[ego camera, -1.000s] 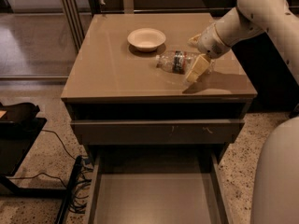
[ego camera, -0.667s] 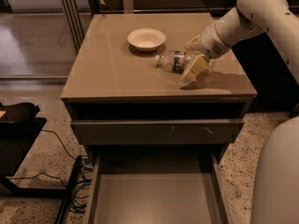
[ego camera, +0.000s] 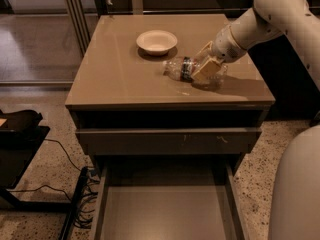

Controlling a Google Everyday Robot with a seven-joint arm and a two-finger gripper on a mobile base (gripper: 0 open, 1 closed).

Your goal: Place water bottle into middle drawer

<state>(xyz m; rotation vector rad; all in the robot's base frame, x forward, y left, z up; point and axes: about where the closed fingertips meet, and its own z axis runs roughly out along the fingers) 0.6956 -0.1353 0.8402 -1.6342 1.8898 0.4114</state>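
The water bottle [ego camera: 181, 69] lies on its side on the cabinet top [ego camera: 115, 74], right of centre, cap end to the left. My gripper [ego camera: 204, 60] is over the bottle's right half, one finger on each side of its body, closing on it. The bottle still rests on the top. The middle drawer [ego camera: 165, 211] is pulled open at the bottom of the view, directly below the front edge; its flat bottom is bare.
A white bowl [ego camera: 156, 41] stands on the cabinet top, left of and behind the bottle. A closed drawer front with small pale marks [ego camera: 170, 141] sits above the open drawer. Cables [ego camera: 75, 204] and a dark stand [ego camera: 20, 134] lie on the floor at the left.
My gripper has stayed almost in place while its fingers closed in. The bottle has moved a little to the left.
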